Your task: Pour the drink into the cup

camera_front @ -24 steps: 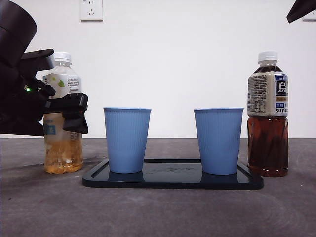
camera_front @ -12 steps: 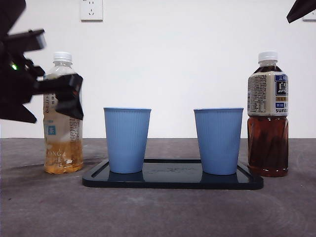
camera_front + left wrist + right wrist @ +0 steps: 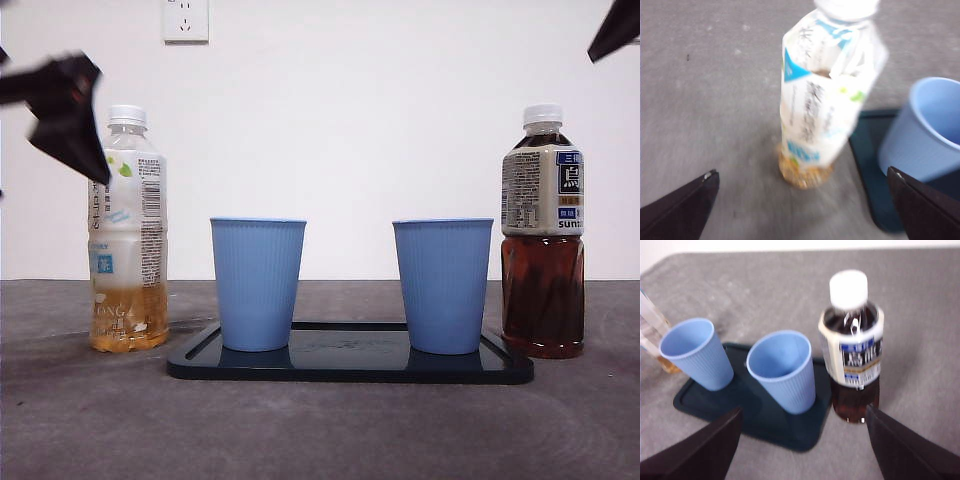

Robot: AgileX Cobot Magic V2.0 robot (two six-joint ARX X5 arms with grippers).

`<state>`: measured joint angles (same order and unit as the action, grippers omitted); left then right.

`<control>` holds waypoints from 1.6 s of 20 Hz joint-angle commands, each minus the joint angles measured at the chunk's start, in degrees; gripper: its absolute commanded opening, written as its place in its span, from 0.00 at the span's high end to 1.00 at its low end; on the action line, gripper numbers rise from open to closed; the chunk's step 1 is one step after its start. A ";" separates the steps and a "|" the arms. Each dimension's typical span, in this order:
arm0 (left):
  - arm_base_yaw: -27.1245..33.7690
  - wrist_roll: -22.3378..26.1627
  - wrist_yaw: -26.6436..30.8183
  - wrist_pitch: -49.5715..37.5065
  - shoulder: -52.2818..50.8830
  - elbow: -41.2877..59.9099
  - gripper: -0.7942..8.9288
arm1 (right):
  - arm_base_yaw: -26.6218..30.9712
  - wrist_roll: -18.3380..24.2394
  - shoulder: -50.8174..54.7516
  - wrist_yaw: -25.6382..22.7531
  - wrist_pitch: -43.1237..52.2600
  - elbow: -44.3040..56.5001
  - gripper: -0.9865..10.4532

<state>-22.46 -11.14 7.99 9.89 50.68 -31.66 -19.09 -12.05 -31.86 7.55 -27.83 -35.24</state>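
Dark tray (image 3: 350,368): on the table, bearing two blue cups, left cup (image 3: 257,283) and right cup (image 3: 443,285); both appear empty in the right wrist view, which the level front view cannot show.
Dark tea bottle (image 3: 542,232): capped, upright, just right of the tray; right gripper (image 3: 800,450) hangs above it, jaws wide apart, holding nothing.
Pale tea bottle (image 3: 127,230): capped, upright, left of the tray, low on drink.
Left gripper (image 3: 805,210): a second ago around this bottle, now risen clear, jaws spread, empty; judged a release, so the pouring motion is likely over.
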 commanded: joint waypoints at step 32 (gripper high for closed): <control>2.54 9.33 -0.02 16.57 -21.38 -4.68 0.91 | -0.28 -4.02 -0.22 4.28 -3.48 -0.48 0.91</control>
<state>-19.92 -8.01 7.62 27.11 29.45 -36.10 -19.09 -15.53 -31.90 11.90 -31.62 -35.24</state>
